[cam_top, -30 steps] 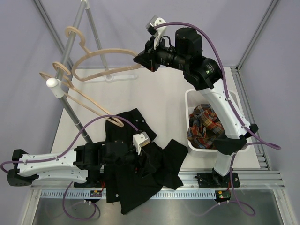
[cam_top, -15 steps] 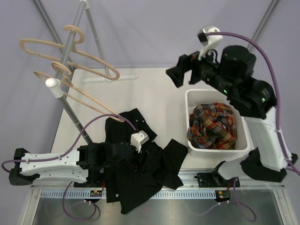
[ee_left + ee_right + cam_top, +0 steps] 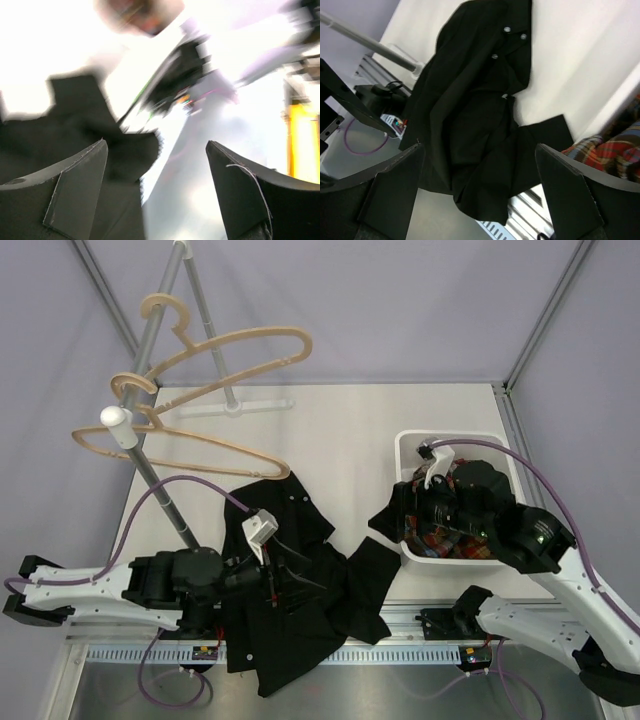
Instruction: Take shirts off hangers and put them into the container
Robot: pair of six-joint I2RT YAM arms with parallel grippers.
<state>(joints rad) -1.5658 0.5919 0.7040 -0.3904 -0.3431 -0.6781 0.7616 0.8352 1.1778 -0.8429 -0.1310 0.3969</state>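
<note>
Top view, you at 6 o'clock.
- The black shirt (image 3: 300, 585) is off its hanger. It lies crumpled on the table (image 3: 340, 440) at 6–7 o'clock and spills over the near edge.
- The plaid shirt (image 3: 615, 152) is bundled inside the container (image 3: 402, 455) at 3 o'clock.
- Both hangers (image 3: 230, 343) hang bare on the grey rail (image 3: 158, 330) at 10–11 o'clock.

Your left gripper (image 3: 156, 147):
- The jaws are spread wide and nothing is clamped between them.
- It sits high over the black shirt, with black cloth just past one finger.
- The wrist view is blurred, but the gripper is not touching the cloth.

Your right gripper (image 3: 479, 146):
- The jaws are released, as wide as they go, and empty.
- It hangs above the table at the container's 9 o'clock, apart from the black shirt below it.
- The arm's forearm crosses over the container.
</note>
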